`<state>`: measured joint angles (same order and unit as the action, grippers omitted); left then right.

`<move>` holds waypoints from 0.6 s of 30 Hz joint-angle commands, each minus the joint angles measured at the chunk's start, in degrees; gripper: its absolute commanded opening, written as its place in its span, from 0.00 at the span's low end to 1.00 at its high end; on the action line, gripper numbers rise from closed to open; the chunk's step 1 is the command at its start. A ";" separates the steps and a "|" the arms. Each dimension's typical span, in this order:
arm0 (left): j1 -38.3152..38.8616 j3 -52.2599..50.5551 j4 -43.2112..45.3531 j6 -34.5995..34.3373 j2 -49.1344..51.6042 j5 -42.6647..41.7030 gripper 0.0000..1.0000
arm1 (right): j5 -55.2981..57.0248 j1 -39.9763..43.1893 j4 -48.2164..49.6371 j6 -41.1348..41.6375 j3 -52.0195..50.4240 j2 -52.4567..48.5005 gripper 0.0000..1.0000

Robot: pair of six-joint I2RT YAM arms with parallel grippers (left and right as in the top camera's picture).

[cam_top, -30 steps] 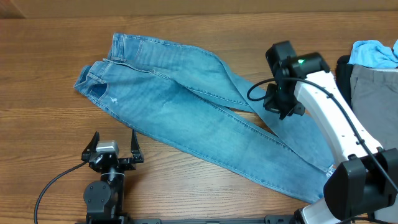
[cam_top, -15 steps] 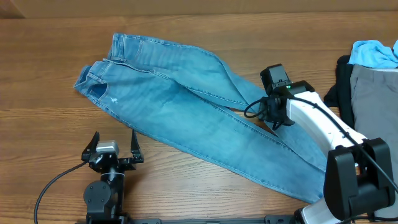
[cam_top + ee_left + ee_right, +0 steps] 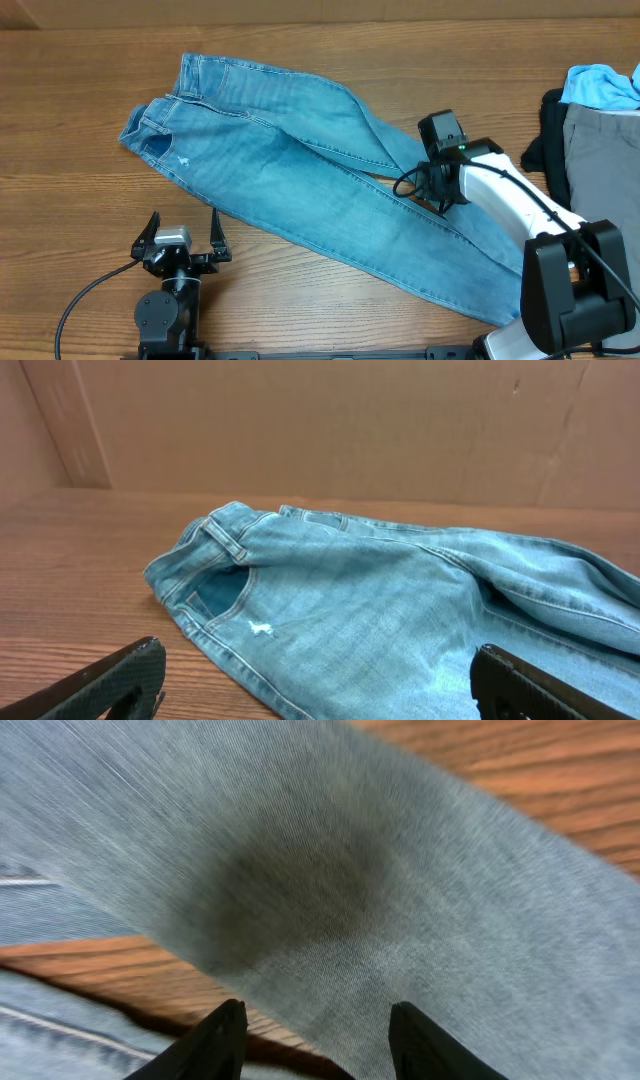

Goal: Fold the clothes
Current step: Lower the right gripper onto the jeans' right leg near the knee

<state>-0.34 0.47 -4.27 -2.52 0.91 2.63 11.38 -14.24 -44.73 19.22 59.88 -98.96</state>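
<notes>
The light-blue denim jeans lie spread on the wooden table, waistband at the upper left, legs running to the lower right. They also show in the lower part of the left wrist view and fill the right wrist view. My right gripper is low over the upper leg where the legs cross; its fingers are open, straddling the leg's edge just above the fabric. My left gripper is open and empty at the table's front, short of the jeans; its fingertips frame the hip area.
A pile of other garments sits at the right edge: a sky-blue one, a grey one and a black one. Bare wood table surrounds the jeans.
My right arm has come down and moved left, from above the upper leg to just over the fabric. The left arm and the jeans have not moved.
</notes>
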 commanded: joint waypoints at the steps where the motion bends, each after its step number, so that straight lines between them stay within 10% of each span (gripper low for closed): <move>1: 0.37 -0.20 0.22 1.27 -0.52 0.52 1.00 | 0.61 0.13 3.48 -0.46 -4.15 0.46 0.49; 18: 0.37 -0.20 0.22 1.27 -0.52 0.52 1.00 | 0.72 0.13 7.61 -2.99 -8.00 0.48 0.49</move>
<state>-0.34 0.47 -4.27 -2.52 0.91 2.63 11.40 -14.24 -35.68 16.64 52.75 -98.94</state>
